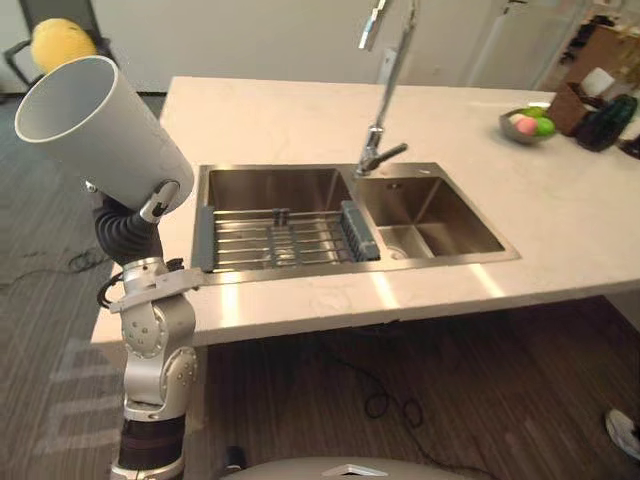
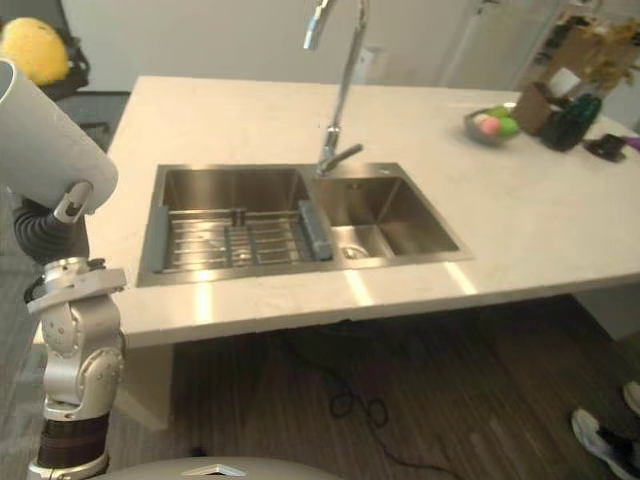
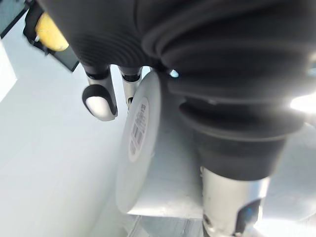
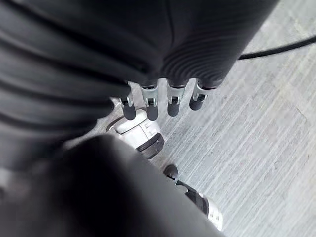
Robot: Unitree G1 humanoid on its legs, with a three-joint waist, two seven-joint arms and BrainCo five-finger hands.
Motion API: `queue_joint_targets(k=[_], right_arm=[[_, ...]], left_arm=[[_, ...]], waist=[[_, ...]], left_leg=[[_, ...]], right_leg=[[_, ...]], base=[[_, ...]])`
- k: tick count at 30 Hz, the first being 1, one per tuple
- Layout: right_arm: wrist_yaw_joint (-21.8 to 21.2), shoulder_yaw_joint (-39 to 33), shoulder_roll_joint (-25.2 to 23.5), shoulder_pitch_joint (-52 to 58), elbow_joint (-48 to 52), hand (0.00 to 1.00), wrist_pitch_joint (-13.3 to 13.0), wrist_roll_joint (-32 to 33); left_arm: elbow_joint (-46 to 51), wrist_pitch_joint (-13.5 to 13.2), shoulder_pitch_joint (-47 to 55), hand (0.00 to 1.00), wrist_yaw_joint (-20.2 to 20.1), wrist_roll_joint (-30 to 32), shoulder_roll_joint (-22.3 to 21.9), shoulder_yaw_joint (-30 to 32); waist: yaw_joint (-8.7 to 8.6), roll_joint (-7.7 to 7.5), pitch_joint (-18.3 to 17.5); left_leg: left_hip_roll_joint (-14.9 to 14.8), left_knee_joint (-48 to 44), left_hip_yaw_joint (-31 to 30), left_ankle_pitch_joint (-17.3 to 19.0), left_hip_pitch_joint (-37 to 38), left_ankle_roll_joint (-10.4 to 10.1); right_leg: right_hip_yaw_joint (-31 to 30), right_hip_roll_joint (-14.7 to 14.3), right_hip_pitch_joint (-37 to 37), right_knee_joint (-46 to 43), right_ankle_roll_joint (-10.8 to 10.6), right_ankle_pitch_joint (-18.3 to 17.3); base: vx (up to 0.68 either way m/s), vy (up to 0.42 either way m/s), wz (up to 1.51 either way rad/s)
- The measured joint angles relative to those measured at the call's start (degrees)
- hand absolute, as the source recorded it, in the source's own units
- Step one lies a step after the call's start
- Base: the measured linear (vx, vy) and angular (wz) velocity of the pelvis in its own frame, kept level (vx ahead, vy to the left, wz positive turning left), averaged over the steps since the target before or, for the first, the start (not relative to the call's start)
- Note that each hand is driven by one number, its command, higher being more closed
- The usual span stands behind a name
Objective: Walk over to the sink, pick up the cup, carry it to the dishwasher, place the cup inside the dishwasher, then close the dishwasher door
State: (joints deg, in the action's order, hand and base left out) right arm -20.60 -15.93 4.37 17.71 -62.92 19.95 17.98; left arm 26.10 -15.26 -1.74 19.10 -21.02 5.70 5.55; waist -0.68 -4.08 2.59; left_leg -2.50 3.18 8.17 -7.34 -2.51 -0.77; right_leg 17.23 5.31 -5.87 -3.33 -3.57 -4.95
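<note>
The left hand is clamped around the lower part of the white cup. It holds the cup in the air at about 9 o'clock from the sink, beyond the edge of the counter. The cup is tilted and its open mouth points to 10 o'clock. A wire rack lies in the sink's left basin. The faucet stands at 12 o'clock of the sink. The right hand hangs above the floor with its fingers loose and apart, and it holds nothing.

cup cut by left edge, faucet top cropped
</note>
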Motion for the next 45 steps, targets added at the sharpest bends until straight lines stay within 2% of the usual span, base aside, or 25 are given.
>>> queue_joint_targets(k=[2, 6, 8, 10, 12, 13, 14, 15, 16, 17, 18, 19, 21, 23, 24, 26, 27, 29, 32, 33, 34, 35, 39, 41, 45], right_arm=[[-0.7, 0.1, 0.7, -2.2, -1.6, 0.00, -1.0, -0.5], [-1.9, -0.3, 3.2, -4.9, -2.6, 0.00, -3.1, -0.6], [-2.1, -3.5, 3.4, -6.0, -5.6, 0.00, -4.8, -1.8], [-1.8, -3.3, 4.3, -6.6, -5.5, 0.00, -4.8, -2.2], [-2.0, -3.3, 5.4, -5.8, -4.4, 0.00, -4.8, -2.1], [-2.9, -3.7, 6.5, -4.6, -0.9, 0.00, -5.1, -2.0], [-3.2, -4.7, 6.3, -3.2, 0.7, 0.00, -5.0, -2.1], [-3.2, -5.2, 6.3, -3.3, 0.8, 0.00, -4.8, -2.1], [-3.0, -6.3, 5.9, -3.7, 0.8, 0.00, -4.6, -2.2], [-2.0, -6.8, 4.4, -4.2, 0.5, 0.00, -4.3, -2.2], [-1.9, -6.9, 4.5, -4.5, 0.7, 0.00, -4.1, -2.0], [-2.5, -7.4, 5.8, -4.4, 1.1, 0.00, -2.6, -1.3], [-1.8, -6.9, 5.4, -3.3, 2.1, 0.00, -1.4, -0.3], [0.9, -6.7, 4.2, -3.2, 3.5, 0.00, -0.9, 0.2], [1.4, -6.7, 4.3, -3.1, 4.5, 0.00, -0.6, 1.0], [1.6, -6.7, 3.7, -2.8, 6.8, 0.00, -0.6, 4.7], [1.6, -7.0, 3.3, -2.7, 6.8, 0.00, -0.8, 5.9], [1.4, -7.8, 2.1, -2.5, 7.0, 0.00, -1.0, 9.9], [2.7, -7.8, 1.7, -2.7, 7.0, 0.00, -1.0, 11.1], [3.1, -7.7, 1.7, -2.7, 6.9, 0.00, -0.9, 11.1], [4.5, -6.9, 0.5, -2.9, 5.8, 0.00, -0.6, 11.1], [5.6, -5.7, 0.7, -3.6, 5.1, 0.00, -0.6, 10.9], [5.7, -2.7, 3.3, -4.1, 5.7, 0.00, -1.3, 6.4], [6.7, 0.2, 4.1, -4.7, 5.7, 0.00, -3.4, -0.1], [6.8, 6.6, 6.1, -6.8, 6.0, 0.00, -6.3, -11.1]], left_arm=[[3.1, -1.1, 2.2, 1.00, 1.5, 0.0, 0.0, 4.8], [4.9, -4.2, 5.1, 1.00, 4.7, 0.0, 0.1, 13.2], [5.1, -6.2, 4.6, 1.00, 5.8, -0.1, 1.2, 15.2], [5.9, -6.7, 3.8, 1.00, 5.5, -0.1, 1.6, 15.8], [6.6, -7.5, 3.3, 1.00, 4.7, -0.1, 1.4, 16.4], [6.6, -7.4, 2.2, 1.00, 3.5, 0.0, 0.9, 16.2], [6.6, -7.4, 0.8, 1.00, 1.9, -0.3, 0.9, 16.5], [6.5, -7.4, 0.5, 1.00, 1.4, -0.6, 0.3, 16.7], [6.5, -7.7, 0.1, 1.00, 0.3, -1.5, -1.5, 17.8], [5.6, -8.6, -0.7, 1.00, -1.3, -2.5, -1.8, 18.6], [5.2, -8.7, -0.4, 1.00, -2.0, -3.0, -2.5, 18.5], [4.7, -8.7, 0.4, 1.00, -3.5, -4.6, -3.4, 17.7], [4.3, -8.6, 0.3, 1.00, -5.2, -5.9, -3.2, 15.3], [3.8, -8.2, 0.8, 1.00, -6.3, -5.9, -2.9, 13.0], [3.7, -7.8, 1.8, 1.00, -6.9, -5.7, -2.9, 10.4], [1.9, -7.9, 0.6, 1.00, -8.7, -6.0, -2.9, 7.1], [0.6, -7.9, -0.3, 1.00, -9.3, -6.0, -2.8, 5.3], [-4.4, -8.1, -2.1, 1.00, -10.7, -5.8, -2.9, -1.8], [-7.4, -7.6, -2.2, 1.00, -10.9, -5.0, -2.8, -6.9], [-7.4, -7.6, -2.2, 1.00, -11.0, -4.3, -2.6, -7.1], [-6.9, -7.2, -2.3, 1.00, -11.1, -3.4, -1.3, -7.1], [-6.7, -6.6, -3.3, 1.00, -11.0, -2.9, -0.4, -7.3], [-6.6, -3.1, -3.8, 1.00, -11.3, -2.3, -0.2, -8.5], [-5.8, -1.6, -4.3, 1.00, -11.1, -2.3, 0.0, -8.4], [-3.5, -0.6, -3.7, 1.00, -10.0, -2.4, 0.3, -8.4]], waist=[[1.91, 0.37, 4.0], [6.04, 3.93, 9.3], [6.44, 2.25, 10.4], [6.31, 2.50, 10.0], [5.39, 4.59, 8.9], [4.85, 6.72, 8.3], [3.86, 6.28, 8.3], [3.41, 7.00, 8.3], [3.02, 7.36, 7.3], [1.86, 6.81, 7.5], [1.64, 7.84, 7.6], [1.85, 8.25, 8.2], [2.55, 7.13, 7.7], [2.22, 6.03, 7.1], [1.86, 6.17, 7.2], [-0.52, 7.07, 7.2], [-0.81, 7.46, 7.0], [-1.76, 8.07, 7.1], [-1.45, 7.76, 6.9], [-1.35, 7.25, 6.6], [-1.13, 4.50, 4.9], [-1.30, 3.92, 5.1], [-0.44, 5.89, 3.7], [0.08, 5.52, 3.1], [0.30, 5.39, 3.0]], left_leg=[[0.7, -7.6, -5.4, 1.7, -4.9, -0.2], [1.0, -7.0, -12.3, 0.8, -8.7, -1.4], [-0.3, -15.4, 4.8, 7.8, -12.7, 7.8], [-3.2, -28.1, 18.1, 12.5, -12.4, 12.1], [-8.1, -34.9, 24.9, 16.7, -8.0, 11.6], [-8.4, -35.0, 26.9, 17.0, -7.7, 8.8], [-6.2, -33.3, 28.0, 15.0, -8.0, 11.3], [-4.5, -29.8, 26.4, 14.1, -7.9, 12.7], [0.2, -17.5, 20.9, 11.3, -5.6, 10.3], [1.5, -14.1, 24.4, 14.0, -2.7, 9.8], [0.1, -13.1, 26.7, 15.8, -0.6, 7.7], [2.1, -6.9, 25.8, 13.3, 3.1, 5.0], [3.8, -3.8, 22.5, 10.6, 4.6, 6.6], [3.7, -3.5, 18.6, 10.5, 4.9, 6.4], [3.6, -3.6, 15.4, 10.2, 5.4, 6.3], [3.4, -4.4, 9.4, 9.4, 4.8, 6.5], [3.4, -4.2, 7.6, 9.1, 4.5, 6.4], [4.2, -4.0, 0.3, 8.3, 4.2, 5.6], [4.2, -2.6, -2.2, 7.3, 4.4, 4.0], [4.2, -1.3, -2.2, 6.8, 4.7, 3.3], [5.4, 1.2, -1.9, 4.9, 5.2, 1.8], [4.9, -1.4, -1.6, 2.9, 2.5, 1.0], [0.7, 1.7, -1.6, 1.1, 4.4, -1.2], [-1.3, 1.7, -0.3, 1.4, 4.7, -1.9], [-3.2, 1.3, -0.2, 1.0, 1.6, -2.5]], right_leg=[[5.0, 0.6, -0.2, -4.2, 1.0, -2.8], [14.2, -0.9, -0.5, -5.9, 2.1, -4.3], [26.3, 2.6, -1.4, -3.5, 3.3, -3.9], [32.8, 5.1, -1.5, -4.7, 3.4, -4.0], [39.4, 6.1, -2.7, -7.5, 3.6, -4.4], [43.7, 7.4, -3.0, -12.7, 3.5, -5.9], [44.8, 10.5, -2.2, -17.2, 4.3, -8.0], [44.8, 9.8, -1.8, -16.6, 4.2, -8.8], [45.4, 5.3, -0.2, -9.8, 4.7, -8.2], [49.0, 4.2, -1.4, -4.4, 1.3, -3.9], [51.7, 4.4, -2.1, -6.3, 0.0, -4.1], [54.7, 7.2, -3.5, -12.7, 0.9, -6.8], [56.3, 11.3, -3.5, -20.4, 2.8, -9.0], [55.6, 12.5, -3.2, -20.8, 4.2, -8.7], [48.5, 12.3, -0.7, -19.9, 7.4, -9.1], [33.0, 10.3, 3.2, -19.0, 8.5, -9.8], [26.7, 9.4, 4.9, -19.3, 8.4, -9.8], [3.7, 6.0, 8.4, -20.4, 5.7, -9.1], [-12.2, 3.7, 9.0, -19.9, 2.7, -8.0], [-13.2, 3.7, 9.0, -18.6, 2.7, -7.7], [-14.4, 5.2, 9.2, -14.2, 3.8, -7.1], [-14.1, 5.5, 9.7, -13.6, -2.7, -5.0], [-11.6, 1.2, 5.2, -4.8, -1.5, -0.8], [-10.7, -0.6, 2.8, 1.0, -0.9, 3.2], [-9.3, -2.4, 3.8, 3.1, 0.1, 5.4]], base=[[-0.02, -0.080, 1.67], [-0.10, -0.108, 1.44], [0.16, -0.108, 2.10], [0.27, 0.052, 1.92], [0.37, 0.134, 1.98], [0.14, 0.209, 2.43], [0.03, 0.220, 2.56], [-0.05, 0.201, 2.61], [0.00, 0.152, 2.65], [0.07, 0.140, 2.54], [0.16, 0.147, 2.12], [0.12, 0.109, 1.41], [0.03, 0.074, 1.11], [-0.02, 0.014, 0.93], [-0.07, -0.008, 0.84], [-0.14, 0.018, 1.39], [-0.22, 0.093, 1.82], [-0.24, 0.114, 1.69], [-0.13, -0.123, 1.29], [-0.06, -0.210, 0.93], [-0.08, -0.283, 0.83], [-0.09, -0.262, 0.66], [0.01, -0.184, -0.04], [0.05, -0.123, -0.36], [0.04, -0.092, 0.07]])
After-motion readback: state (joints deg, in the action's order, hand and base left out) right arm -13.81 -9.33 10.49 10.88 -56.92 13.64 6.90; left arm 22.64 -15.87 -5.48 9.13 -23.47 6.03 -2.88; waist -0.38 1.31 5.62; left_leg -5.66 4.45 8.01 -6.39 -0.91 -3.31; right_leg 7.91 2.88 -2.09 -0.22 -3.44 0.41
